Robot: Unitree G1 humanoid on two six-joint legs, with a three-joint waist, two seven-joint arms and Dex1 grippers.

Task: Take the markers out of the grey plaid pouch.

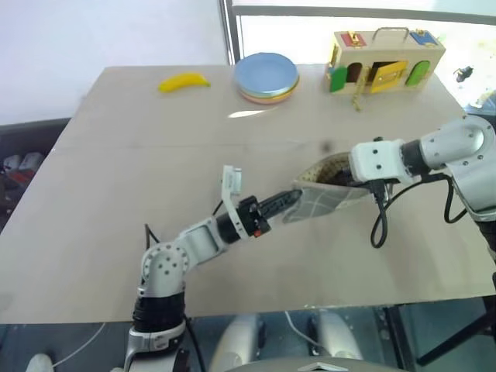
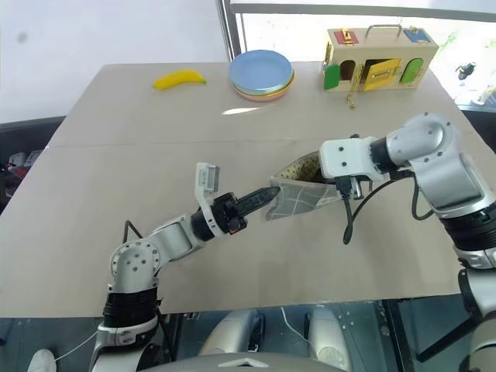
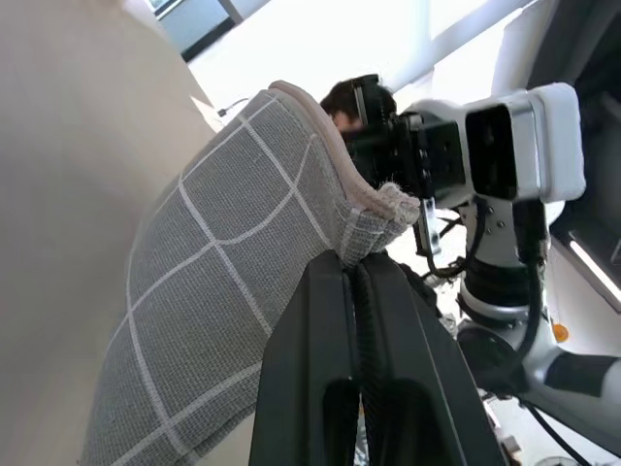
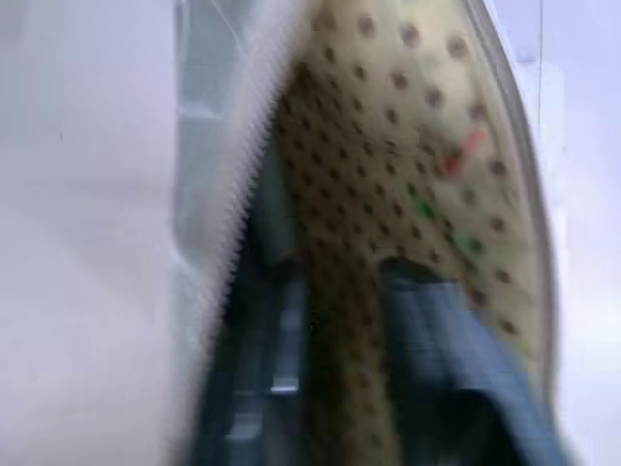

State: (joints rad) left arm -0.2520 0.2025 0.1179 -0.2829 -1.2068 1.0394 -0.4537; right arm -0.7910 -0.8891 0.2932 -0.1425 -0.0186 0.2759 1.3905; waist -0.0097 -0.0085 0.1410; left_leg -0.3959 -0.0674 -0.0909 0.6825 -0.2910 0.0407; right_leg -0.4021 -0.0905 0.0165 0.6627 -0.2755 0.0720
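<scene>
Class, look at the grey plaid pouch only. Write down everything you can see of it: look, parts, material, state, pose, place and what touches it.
The grey plaid pouch is soft grey fabric with a pale grid, a pale edge trim and a tan dotted lining. It is open, its mouth gaping toward the right gripper, whose fingers sit at the lining inside the mouth. The left gripper pinches one corner between shut fingers. The pouch is held between the two arms over the middle of the table, tilted. No marker can be made out inside it.

A beige rectangular table (image 1: pixel 116 194) carries a yellow banana (image 1: pixel 184 81) and a stack of round plates (image 1: pixel 266 77) near its far edge, a wooden latch box (image 1: pixel 385 60) at the far right corner.
</scene>
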